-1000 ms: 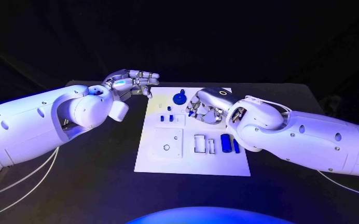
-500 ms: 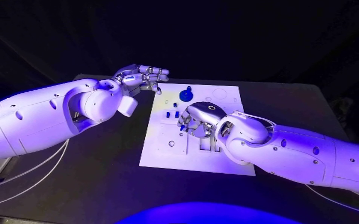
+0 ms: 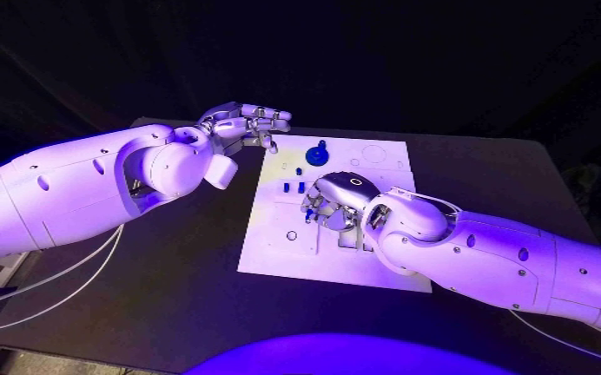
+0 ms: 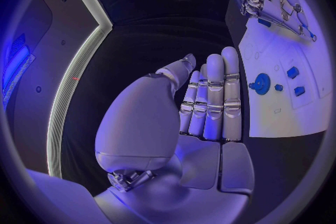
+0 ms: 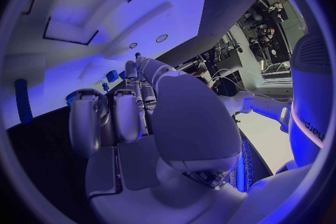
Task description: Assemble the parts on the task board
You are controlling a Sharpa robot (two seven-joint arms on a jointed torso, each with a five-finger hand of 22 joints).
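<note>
**A:** Where are the parts now?

**B:** The task board (image 3: 282,219) lies in the middle of the frame on the black worktop (image 3: 163,262). A round blue part (image 3: 317,155) with a knob stands near the board's upper edge, and three small blue pegs (image 3: 292,187) stand just below it, left of centre. My right hand (image 3: 336,204) hangs over the middle of the board with its fingers curled downward. I cannot tell if it pinches something; something small and blue shows at the fingertips, but it is too hidden to say.

**A:** And the left hand?

**B:** My left hand (image 3: 244,123) floats at the upper left, just beside the board's corner. Its fingers are straight and pressed together, holding nothing.

**A:** How will these parts handle?

**B:** I judge they are light, stiff plastic, and smooth, so they can slip or tip easily. I would take a peg by its sides with the fingertips, and the round part by its knob. The board is thin and may slide if I push sideways.
</note>
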